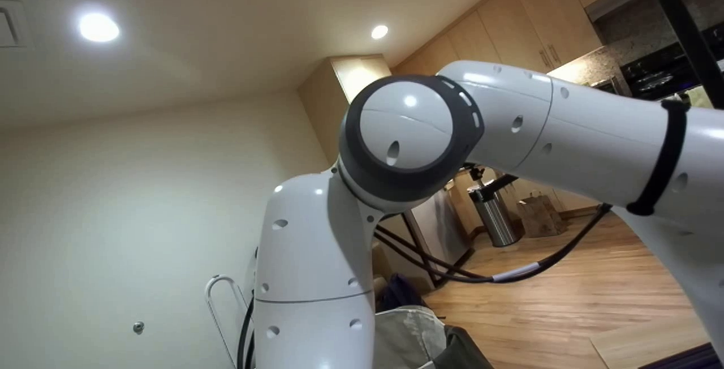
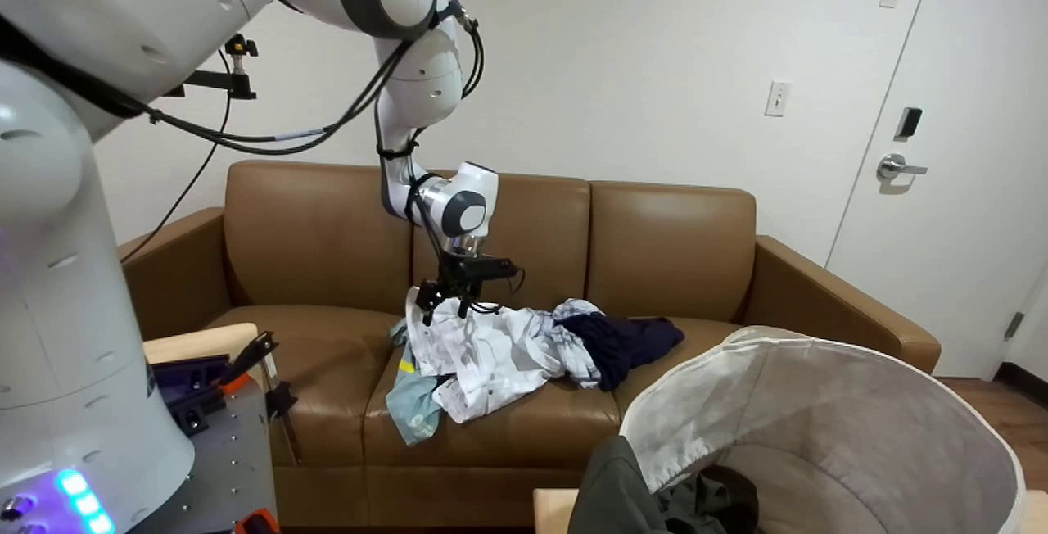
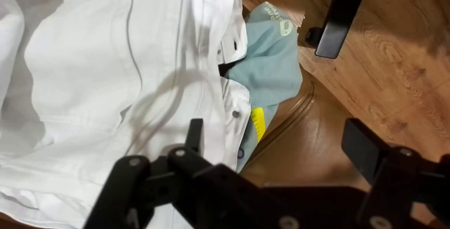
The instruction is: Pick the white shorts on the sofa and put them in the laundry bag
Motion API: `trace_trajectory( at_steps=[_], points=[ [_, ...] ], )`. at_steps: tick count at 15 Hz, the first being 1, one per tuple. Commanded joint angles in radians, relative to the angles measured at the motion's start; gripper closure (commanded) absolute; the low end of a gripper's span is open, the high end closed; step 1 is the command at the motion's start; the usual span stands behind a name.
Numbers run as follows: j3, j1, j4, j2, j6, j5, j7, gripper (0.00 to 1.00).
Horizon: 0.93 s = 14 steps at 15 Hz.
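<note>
Sofa [image 2: 540, 231]: smooth, leather-like, soft sheen. White shorts [image 3: 81, 67]: matt woven cloth, creased; button [image 3: 236, 114] dull metal. Blue-green garment [image 3: 272, 64]: matt cloth, soft folds. Laundry bag [image 2: 851, 403]: matt fabric, lightly wrinkled inside. Arm [image 1: 498, 111]: smooth, glossy shell. Gripper [image 3: 274, 130]: mostly matt; screw heads [image 3: 180, 152] appear bare metal. Floor [image 1: 554, 284]: wood grain, faint gloss. Cabinets [image 1: 531, 24]: smooth wood, satin. Trash can [image 1: 498, 219]: shiny metal. Door handle [image 2: 896, 167]: smooth, bright metal.

White shorts [image 3: 98, 78], 1 pair; laundry bag [image 2: 860, 419], 1; sofa [image 2: 303, 354], 1; back cushions [image 2: 671, 247], 3; ceiling lights [image 1: 99, 27] in view, 2.
</note>
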Motion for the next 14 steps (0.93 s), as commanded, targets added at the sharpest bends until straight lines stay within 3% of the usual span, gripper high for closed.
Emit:
trace_trajectory(
  at_steps=[1,7,9,14],
  points=[
    [-0.082,0.073,0.023,0.001,0.051,-0.068,0.207,0.00],
    [-0.246,0.279,0.197,0.105,0.058,-0.154,0.650,0.00],
    [-0.228,0.286,0.269,0.159,-0.009,-0.193,0.784,0.00],
    [-0.258,0.347,0.376,0.313,0.055,-0.333,0.952,0.00]
  ],
)
